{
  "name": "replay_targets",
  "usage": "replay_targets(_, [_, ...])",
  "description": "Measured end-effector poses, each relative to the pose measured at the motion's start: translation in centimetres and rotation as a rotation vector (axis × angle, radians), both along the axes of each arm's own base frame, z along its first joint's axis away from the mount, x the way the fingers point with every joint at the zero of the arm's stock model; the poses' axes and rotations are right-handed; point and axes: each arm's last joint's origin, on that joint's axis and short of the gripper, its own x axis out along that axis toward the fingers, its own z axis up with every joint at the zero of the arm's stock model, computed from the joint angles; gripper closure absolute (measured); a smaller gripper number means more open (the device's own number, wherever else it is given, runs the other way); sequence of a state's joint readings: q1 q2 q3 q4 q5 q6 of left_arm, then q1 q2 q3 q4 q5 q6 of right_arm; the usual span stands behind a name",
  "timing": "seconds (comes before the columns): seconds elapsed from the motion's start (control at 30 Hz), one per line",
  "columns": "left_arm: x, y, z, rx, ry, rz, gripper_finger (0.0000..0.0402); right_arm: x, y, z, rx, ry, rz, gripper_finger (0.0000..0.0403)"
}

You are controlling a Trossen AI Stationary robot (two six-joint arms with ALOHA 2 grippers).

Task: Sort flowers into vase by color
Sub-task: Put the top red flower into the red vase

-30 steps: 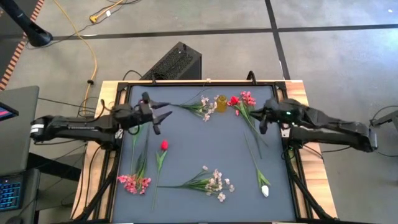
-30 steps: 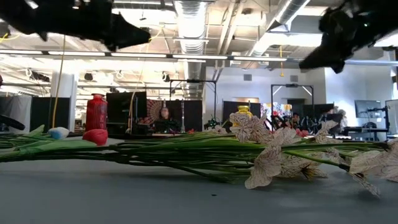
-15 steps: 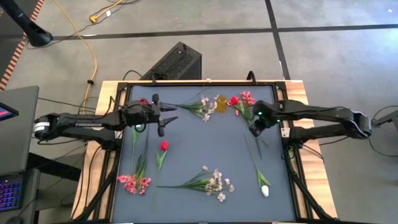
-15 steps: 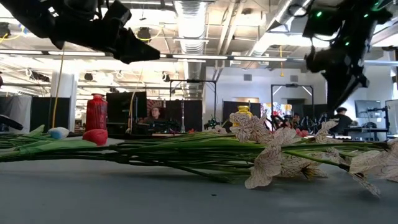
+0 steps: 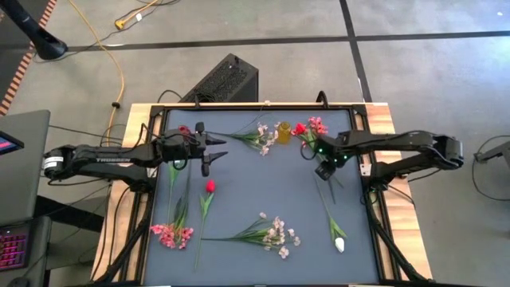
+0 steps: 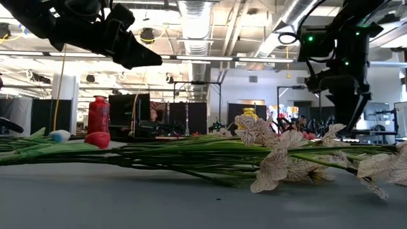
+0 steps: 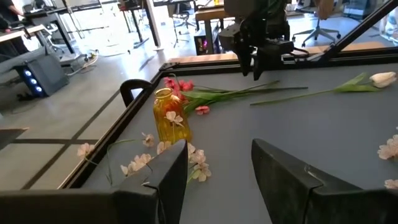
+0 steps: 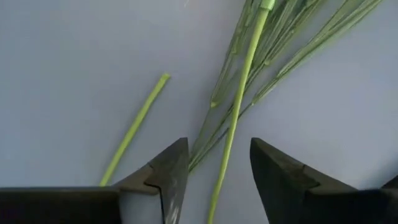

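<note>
On the dark worktop [image 5: 263, 195] the flowers lie scattered, each with its long green stem flat on the surface. A small yellow vase [image 5: 284, 131] stands near the far edge. Just right of it lies a red and pink bunch [image 5: 311, 127], blooms toward the vase, stems running toward the near right. The right gripper [image 5: 323, 170] hangs over those stems, pointing down, its jaws spread with nothing between them; its wrist view shows the stems [image 8: 239, 112] passing lengthwise beneath the gap. A white tulip [image 5: 339, 245] lies farther toward the near edge, bud nearest that edge. A red tulip [image 5: 210, 186] points its bud toward the far edge. The left gripper [image 5: 212, 151] hovers left of the vase, jaws apart and empty.
</note>
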State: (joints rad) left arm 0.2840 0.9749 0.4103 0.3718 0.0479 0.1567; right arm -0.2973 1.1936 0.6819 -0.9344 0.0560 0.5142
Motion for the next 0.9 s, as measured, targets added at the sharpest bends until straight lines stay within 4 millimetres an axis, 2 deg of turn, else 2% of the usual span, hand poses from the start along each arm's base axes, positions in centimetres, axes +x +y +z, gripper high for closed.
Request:
replay_targets(0.23, [0.0, 0.0, 0.0, -0.002, -0.005, 0.001, 0.0233, -1.0, -0.1, -2.0, -0.001, 0.031, 0.022, 0.0214])
replay_targets(0.6, [0.0, 0.0, 0.3, -0.005, -0.029, 0.003, 0.0233, -1.2, -0.3, -2.3, -0.012, 0.048, -0.017, 0.0228])
replay_targets(0.77, [0.0, 0.0, 0.3, -0.006, -0.029, 0.003, 0.0233, -1.9, 0.0, -3.7, 0.002, 0.065, -0.058, 0.0239])
replay_targets(0.9, [0.0, 0.0, 0.3, -0.006, -0.029, 0.003, 0.0233, -1.8, 0.3, -4.1, 0.002, 0.037, -0.059, 0.0245])
